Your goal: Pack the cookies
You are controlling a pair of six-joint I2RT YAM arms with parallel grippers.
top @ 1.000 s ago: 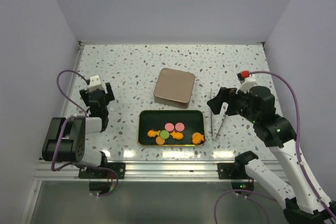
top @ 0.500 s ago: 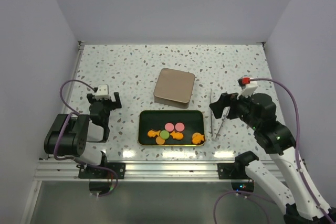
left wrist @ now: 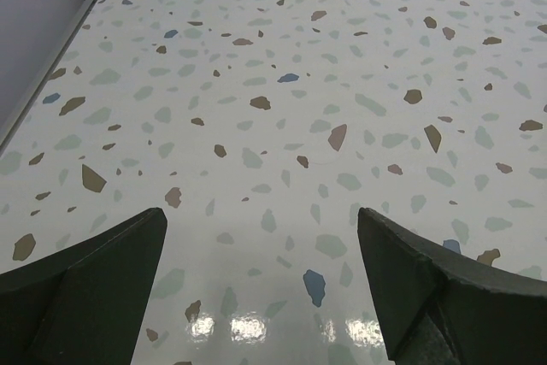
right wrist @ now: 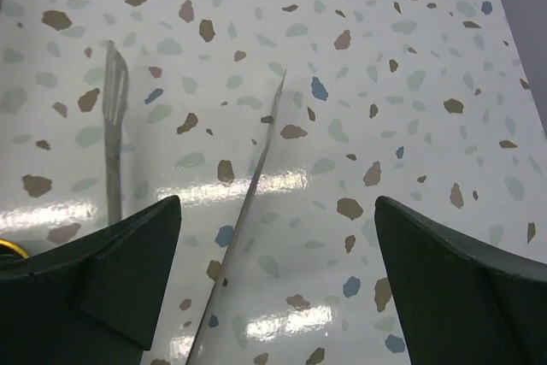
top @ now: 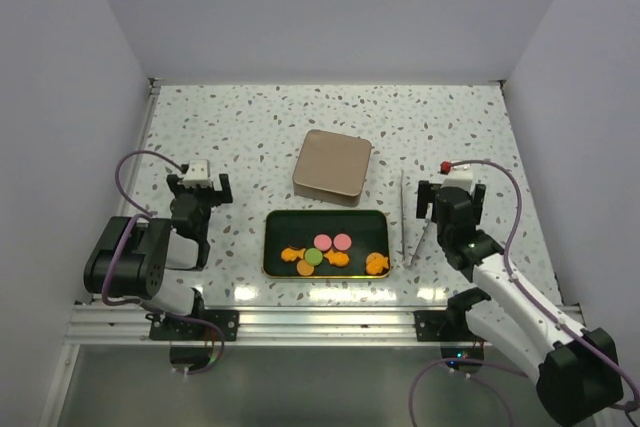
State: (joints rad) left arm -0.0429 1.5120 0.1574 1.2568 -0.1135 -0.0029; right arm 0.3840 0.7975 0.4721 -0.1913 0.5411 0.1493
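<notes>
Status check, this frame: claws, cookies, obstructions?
Left claw open, empty. Right claw open, over tweezers. Cookies lying in black tray, tan tin behind it. Nothing blocking them.

Two pink cookies point(top: 323, 241), one green cookie point(top: 313, 257), about five orange cookies point(top: 377, 264) — one tray point(top: 275, 217), one lid point(top: 332, 164), one tweezers point(top: 403, 222)

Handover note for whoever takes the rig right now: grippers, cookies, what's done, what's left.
Left gripper: open, empty, over bare table left of the tin.
Right gripper: open, empty, above the tweezers, which lie right of the tin.
Cookies: all those in view lie in the tin.
Lid: off, flat on the table behind the tin.
Left: probably fitting the lid on the tin.
</notes>
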